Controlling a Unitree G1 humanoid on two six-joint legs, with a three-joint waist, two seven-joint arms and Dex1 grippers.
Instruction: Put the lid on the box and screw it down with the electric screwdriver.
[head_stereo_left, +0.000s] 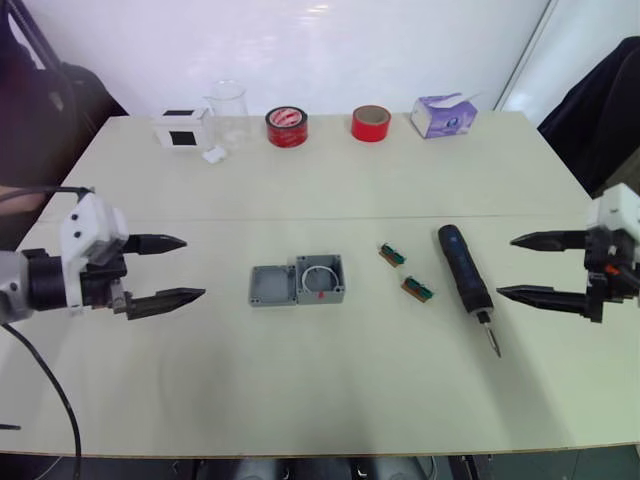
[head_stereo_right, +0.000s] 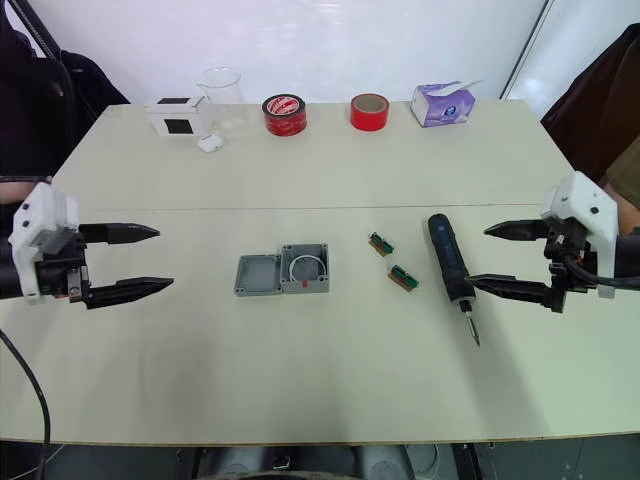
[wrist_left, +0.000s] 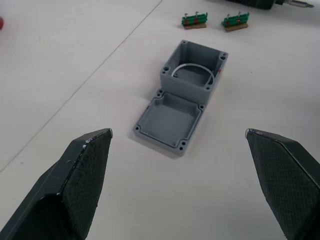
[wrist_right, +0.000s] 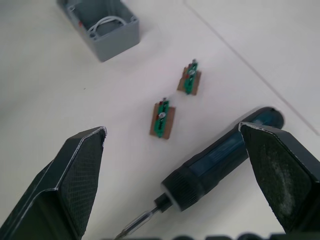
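The lid (head_stereo_left: 272, 286) lies inside-up on the table (head_stereo_left: 330, 400), touching the left wall of the box (head_stereo_left: 320, 279), which stands open with its white wire loop exposed; nothing has been fitted yet. The electric screwdriver (head_stereo_left: 463, 279) rests flat to the right of the box, bit pointing toward the robot, with two small green circuit pieces (head_stereo_left: 404, 271) between it and the box. The left gripper (head_stereo_left: 170, 270) hovers well apart from the lid, fingers spread wide and aimed at it, apparently lined up to collect it. The right gripper (head_stereo_left: 525, 266) hovers just beside the screwdriver, likewise spread wide, seemingly placed to take the tool. Tape rolls (head_stereo_left: 328, 126), a tissue box (head_stereo_left: 444, 115), a glass beaker (head_stereo_left: 228, 112) and a white box (head_stereo_left: 182, 129) line the far edge, clear of the work.
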